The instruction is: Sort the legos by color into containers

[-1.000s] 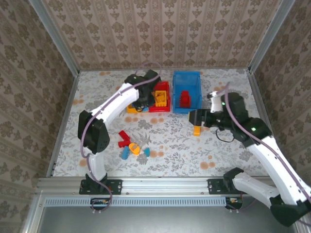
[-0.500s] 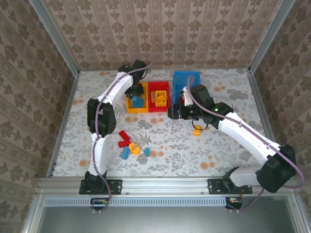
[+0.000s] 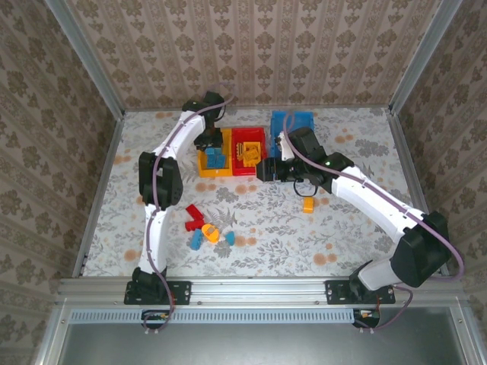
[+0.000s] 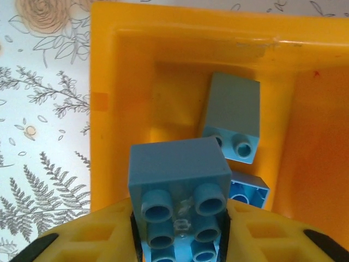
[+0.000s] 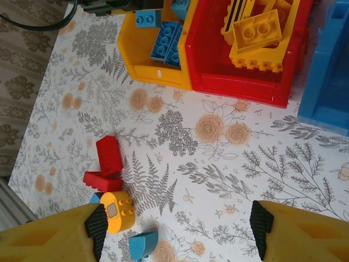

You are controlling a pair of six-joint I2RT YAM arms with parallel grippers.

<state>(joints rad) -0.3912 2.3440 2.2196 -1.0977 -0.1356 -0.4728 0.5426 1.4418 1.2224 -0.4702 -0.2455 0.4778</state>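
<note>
Sorting run, seen from overhead and from both wrists: the left gripper (image 4: 178,240) was clamped on a blue brick (image 4: 177,172) and held it above the yellow bin (image 4: 103,103). Three more blue bricks (image 4: 232,117) lay inside that bin. It stood against the red bin (image 3: 245,172), with the blue bin (image 3: 300,122) just beyond. The three formed a row near the middle of the far edge of the tabletop (image 3: 365,228).

The right gripper (image 5: 180,229) had its jaws spread wide with nothing between them. It hung over bare tabletop on the near side of the red bin, which held yellow bricks (image 5: 256,33).

Loose pieces lay toward the near left corner: two red bricks (image 5: 109,154), an orange brick (image 5: 117,210) and two blue pieces (image 5: 143,243). A lone orange piece (image 3: 307,204) sat near the tabletop's middle, beside the right arm.
</note>
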